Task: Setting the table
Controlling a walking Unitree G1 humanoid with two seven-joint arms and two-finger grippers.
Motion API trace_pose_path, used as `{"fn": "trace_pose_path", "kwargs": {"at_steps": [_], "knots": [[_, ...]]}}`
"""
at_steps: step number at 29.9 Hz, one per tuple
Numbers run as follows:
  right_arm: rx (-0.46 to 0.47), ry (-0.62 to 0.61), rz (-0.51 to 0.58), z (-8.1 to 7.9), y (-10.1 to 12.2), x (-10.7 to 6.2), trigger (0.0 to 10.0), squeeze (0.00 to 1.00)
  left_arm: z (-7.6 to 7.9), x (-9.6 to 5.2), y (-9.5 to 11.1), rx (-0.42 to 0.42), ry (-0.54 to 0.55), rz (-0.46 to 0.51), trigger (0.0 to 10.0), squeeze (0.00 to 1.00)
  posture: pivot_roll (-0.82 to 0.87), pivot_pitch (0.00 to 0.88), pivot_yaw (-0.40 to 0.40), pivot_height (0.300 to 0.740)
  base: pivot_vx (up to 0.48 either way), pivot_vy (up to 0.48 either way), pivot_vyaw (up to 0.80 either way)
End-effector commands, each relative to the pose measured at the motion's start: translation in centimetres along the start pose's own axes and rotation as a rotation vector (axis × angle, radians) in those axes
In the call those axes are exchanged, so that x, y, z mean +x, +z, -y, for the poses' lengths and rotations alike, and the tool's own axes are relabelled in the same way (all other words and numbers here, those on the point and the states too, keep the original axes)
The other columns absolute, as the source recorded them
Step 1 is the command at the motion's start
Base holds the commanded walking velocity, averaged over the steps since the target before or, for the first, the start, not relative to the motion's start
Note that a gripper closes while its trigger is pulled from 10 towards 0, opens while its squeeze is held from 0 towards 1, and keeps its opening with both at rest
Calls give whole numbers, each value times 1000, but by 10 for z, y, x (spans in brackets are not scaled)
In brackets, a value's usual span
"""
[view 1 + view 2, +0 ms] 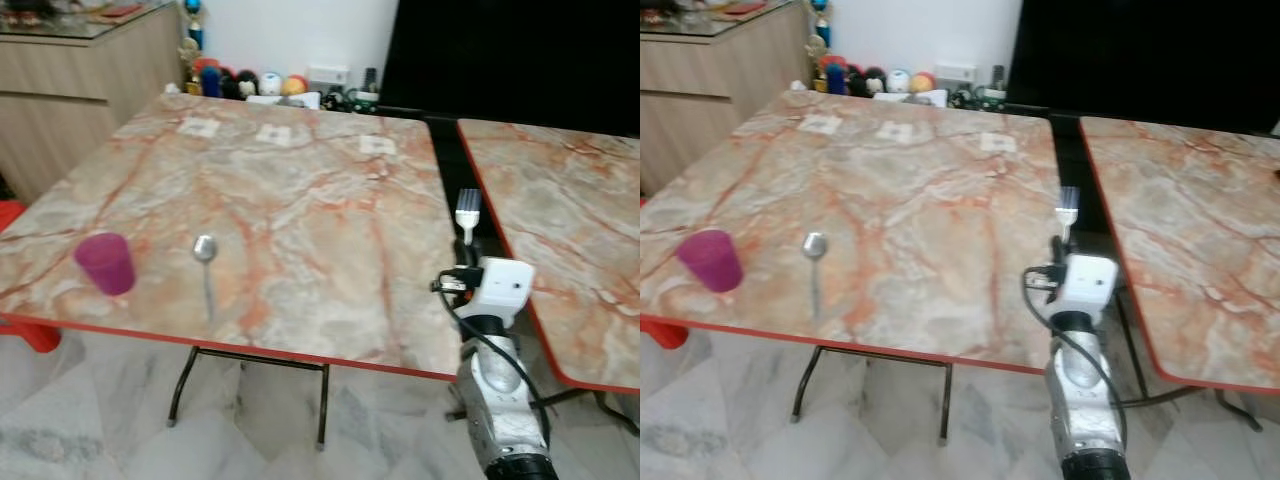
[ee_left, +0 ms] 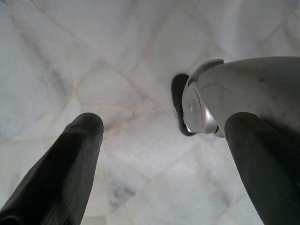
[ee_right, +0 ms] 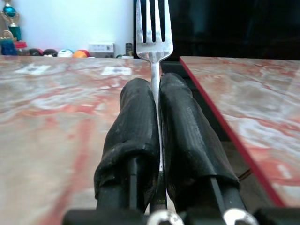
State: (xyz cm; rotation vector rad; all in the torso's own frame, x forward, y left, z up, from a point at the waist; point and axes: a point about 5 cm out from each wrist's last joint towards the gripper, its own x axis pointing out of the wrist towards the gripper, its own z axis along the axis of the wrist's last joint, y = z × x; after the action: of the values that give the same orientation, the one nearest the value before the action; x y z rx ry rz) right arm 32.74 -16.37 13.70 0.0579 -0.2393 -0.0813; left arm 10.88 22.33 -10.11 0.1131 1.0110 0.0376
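A metal fork stands upright, tines up, pinched between the black fingers of my right gripper, which is shut on its handle. The fork hovers over the right edge of the marble table, above the gap to a second table. A metal spoon lies near the front edge, bowl away from me. A purple cup stands upright to its left. My left gripper hangs open over the pale floor, beside part of the robot's silver body.
A second marble table stands to the right across a dark gap. A wooden cabinet is at the far left. Toys and small items line the far wall. Three white cards lie near the table's far edge.
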Motion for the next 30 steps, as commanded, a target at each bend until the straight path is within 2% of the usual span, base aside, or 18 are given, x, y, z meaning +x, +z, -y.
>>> {"fn": "trace_pose_path", "kwargs": {"at_steps": [1,21,30], "knots": [[-4,-28,8,8,4,1,10000,0,12,-2,-10,20,-42,-43,10000,0,15,84,-41,740,0,-458,0],[-7,-42,15,8,6,1,10000,0,3,-2,-10,29,-34,-47,10000,0,6,88,-34,740,0,-459,0],[-8,-46,18,9,7,1,10000,0,5,-2,-9,30,-36,-48,10000,0,5,88,-34,740,0,-460,0]]}}
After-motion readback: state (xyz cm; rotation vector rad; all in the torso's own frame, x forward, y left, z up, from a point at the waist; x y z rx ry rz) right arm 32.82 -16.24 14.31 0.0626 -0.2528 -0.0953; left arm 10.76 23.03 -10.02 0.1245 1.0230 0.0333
